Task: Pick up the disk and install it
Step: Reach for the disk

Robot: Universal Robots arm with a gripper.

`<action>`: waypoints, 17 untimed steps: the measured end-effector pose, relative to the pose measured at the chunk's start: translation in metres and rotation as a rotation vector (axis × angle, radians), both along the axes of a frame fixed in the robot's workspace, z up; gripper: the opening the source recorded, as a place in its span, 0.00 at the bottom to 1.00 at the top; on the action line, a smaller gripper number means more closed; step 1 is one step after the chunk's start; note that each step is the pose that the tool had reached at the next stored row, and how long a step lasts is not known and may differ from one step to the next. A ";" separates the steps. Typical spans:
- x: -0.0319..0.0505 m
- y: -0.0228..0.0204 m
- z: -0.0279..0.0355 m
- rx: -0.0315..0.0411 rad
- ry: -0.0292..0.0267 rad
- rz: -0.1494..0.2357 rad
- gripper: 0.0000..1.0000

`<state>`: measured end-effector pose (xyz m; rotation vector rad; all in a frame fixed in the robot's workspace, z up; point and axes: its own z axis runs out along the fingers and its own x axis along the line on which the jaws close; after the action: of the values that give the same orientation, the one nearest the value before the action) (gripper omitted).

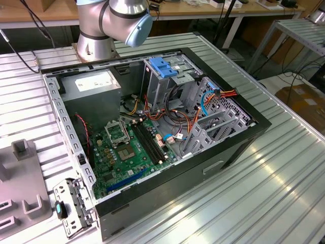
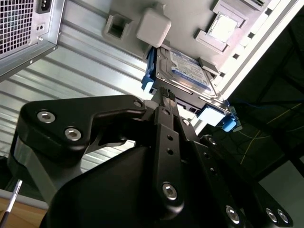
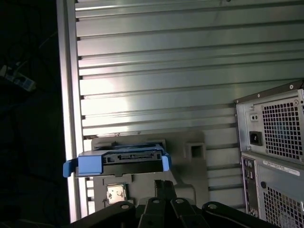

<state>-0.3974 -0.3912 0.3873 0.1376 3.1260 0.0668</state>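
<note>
The disk (image 2: 187, 71) is a flat silver drive with a white-and-blue label and blue carrier rails. It lies on a grey fixture plate (image 2: 190, 19). In the first wrist view the disk (image 3: 124, 159) shows its connector edge between the blue rail ends. My gripper (image 2: 165, 92) hangs well above the disk, its black fingers pressed together and holding nothing. The first wrist view shows the same gripper (image 3: 164, 183) above the disk, not touching it.
An open computer case (image 1: 152, 127) with motherboard, cables and a tall drive cage topped by a light-blue flap (image 1: 162, 66) sits on the ribbed metal table (image 3: 166, 71). The case's rear panel (image 3: 275, 142) stands beside the fixture plate (image 3: 190, 152). The table's edge (image 3: 66, 95) runs near the disk.
</note>
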 end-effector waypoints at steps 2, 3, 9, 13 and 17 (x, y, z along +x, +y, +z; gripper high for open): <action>-0.0011 0.0000 -0.0001 0.0001 0.0008 0.000 0.11; -0.0014 0.0000 -0.0001 0.0001 0.0011 0.000 0.11; -0.0048 0.0000 -0.0001 0.0001 0.0033 0.000 0.11; -0.0077 0.0000 -0.0002 0.0000 0.0047 0.000 0.11; -0.0112 0.0000 -0.0003 0.0000 0.0061 0.000 0.11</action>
<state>-0.4086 -0.3912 0.3870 0.1380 3.1321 0.0666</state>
